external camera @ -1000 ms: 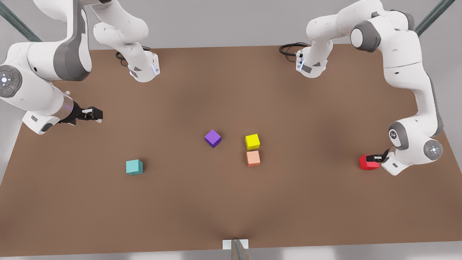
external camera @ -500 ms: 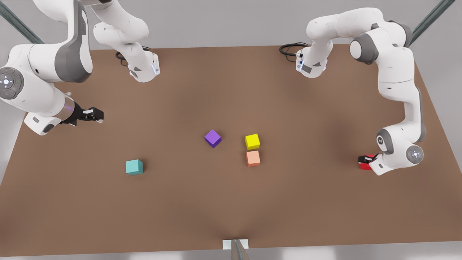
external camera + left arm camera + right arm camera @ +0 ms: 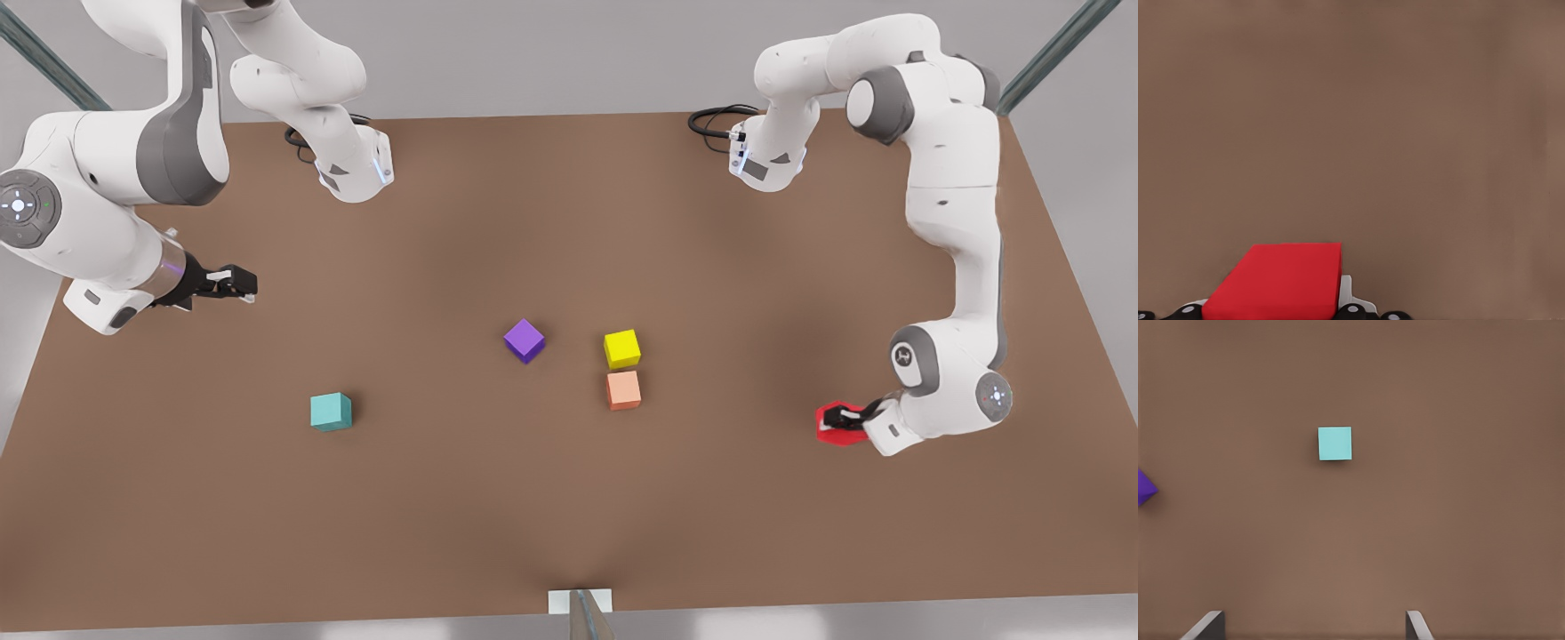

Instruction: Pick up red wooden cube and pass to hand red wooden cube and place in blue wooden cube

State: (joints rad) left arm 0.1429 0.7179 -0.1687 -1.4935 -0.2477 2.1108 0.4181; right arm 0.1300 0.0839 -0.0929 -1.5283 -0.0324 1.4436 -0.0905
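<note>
1. Left gripper (image 3: 840, 420) sits at the front view's right side, low over the table (image 3: 569, 498), fingers clamped on the red wooden cube (image 3: 834, 425).
2. Left wrist view: red wooden cube (image 3: 1275, 283) wedged between the finger pads (image 3: 1346, 293), one white pad visible against its side, bare brown table beyond.
3. Red cube is some way in from the table's edge on the front view's right, well apart from all other cubes. Cannot tell from the front view whether it touches the tabletop or hangs just above it.
4. Right gripper (image 3: 238, 284) is at the front view's left, held above the table, pointing toward the centre. This arm waits.
5. Right wrist view: two grey fingertips (image 3: 1205, 627) spread far apart, nothing between them, so the pincer is wide.
6. Blue wooden cube (image 3: 331, 412), teal in colour, rests flat on the table toward the front view's left, nearer the camera than the right gripper and apart from it. Same cube (image 3: 1335, 443) sits centred ahead of the right gripper in the right wrist view.
7. Purple cube (image 3: 524, 340) lies near table centre, turned corner-on.
8. Yellow cube (image 3: 622, 348) and pale orange cube (image 3: 624, 389) sit just beside each other, to the front view's right of the purple one, between the teal and red cubes.
</note>
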